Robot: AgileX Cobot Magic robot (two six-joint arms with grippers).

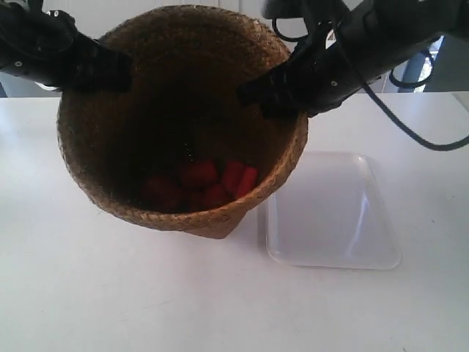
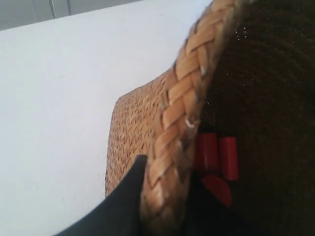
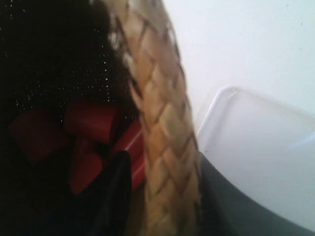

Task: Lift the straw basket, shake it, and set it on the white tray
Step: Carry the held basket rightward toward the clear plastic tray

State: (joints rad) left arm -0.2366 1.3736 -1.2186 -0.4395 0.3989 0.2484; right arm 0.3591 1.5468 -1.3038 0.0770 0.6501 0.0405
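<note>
Two opposite stretches of the straw basket's (image 1: 146,110) thick braided rim are pinched in my tools: the left gripper (image 2: 166,196) and the right gripper (image 3: 167,194) each reach over it, one dark finger inside the coarse brown weave and one outside. Smooth, stubby red pieces (image 1: 212,183) lie heaped in its dim bottom below both grippers. The glossy, round-cornered white tray (image 3: 256,147) lies just beyond the right gripper's outer finger on the white table (image 1: 110,293).

The straw basket (image 1: 110,147) is golden-brown, rim plaited, wall finely woven. Inside it, red pieces (image 1: 199,176). Beside it, the tray (image 1: 330,213) is translucent white, the table (image 1: 110,293) plain white. My left claw (image 2: 165,201) is black.
</note>
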